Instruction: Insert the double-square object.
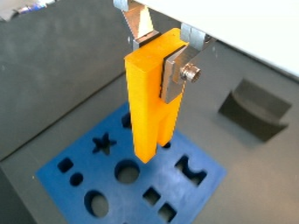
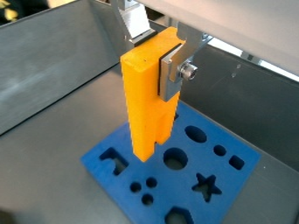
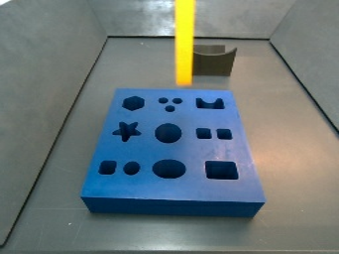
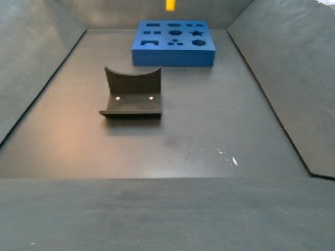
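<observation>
My gripper [image 1: 160,57] is shut on the upper part of the double-square object [image 1: 152,101], a tall yellow-orange bar that hangs upright. Both wrist views show it, with the gripper [image 2: 158,54] clamping the bar [image 2: 149,101] between silver fingers [image 2: 176,72]. The forked lower end is visible in both wrist views. In a side view the bar [image 3: 185,40] hovers just above the far edge of the blue block [image 3: 239,198]; the gripper is out of that view. The block's pair of small square holes [image 3: 205,132] lies nearer and to the right of the bar.
The blue block [image 1: 65,175] [image 2: 111,156] [image 4: 177,57] has several shaped holes: star, circles, hexagon, squares. A dark grey fixture with a notched top [image 3: 212,58] [image 4: 131,93] [image 1: 254,107] stands on the floor beyond the block. Grey walls enclose the floor.
</observation>
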Robot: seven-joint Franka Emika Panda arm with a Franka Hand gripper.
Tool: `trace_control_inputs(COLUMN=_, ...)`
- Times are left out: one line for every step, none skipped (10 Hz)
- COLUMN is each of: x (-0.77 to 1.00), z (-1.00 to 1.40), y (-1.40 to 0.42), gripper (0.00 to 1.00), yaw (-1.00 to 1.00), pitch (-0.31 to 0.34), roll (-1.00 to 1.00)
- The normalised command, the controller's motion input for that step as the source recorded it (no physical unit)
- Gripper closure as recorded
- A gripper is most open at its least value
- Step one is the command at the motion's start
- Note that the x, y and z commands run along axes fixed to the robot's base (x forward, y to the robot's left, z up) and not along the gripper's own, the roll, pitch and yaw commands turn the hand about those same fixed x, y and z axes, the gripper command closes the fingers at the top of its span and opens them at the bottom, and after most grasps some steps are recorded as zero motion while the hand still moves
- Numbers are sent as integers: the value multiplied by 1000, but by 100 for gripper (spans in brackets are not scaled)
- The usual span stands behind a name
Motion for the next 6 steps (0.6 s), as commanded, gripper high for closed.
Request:
trace_control_inputs(x=671, z=-397, y=-349, gripper=100, yaw=-249, pitch=21, roll=159)
trace_control_inputs(x=557, z=-340, y=-357, gripper=100, yaw=-389, pitch=0, roll=130)
trace_control_inputs(x=340, z=-274, y=-314, gripper=100, yaw=-631, pitch=0, roll=80)
trace_control_inputs(x=249, z=-186, y=-294, gripper=100, yaw=-726, pitch=0, roll=24)
trace_control_inputs(x=223, z=-163, y=-237, gripper=100, yaw=-771, pitch=0, roll=0)
trace_control_inputs(x=197, z=-166, y=-197, gripper=100, yaw=-811, pitch=0, roll=0)
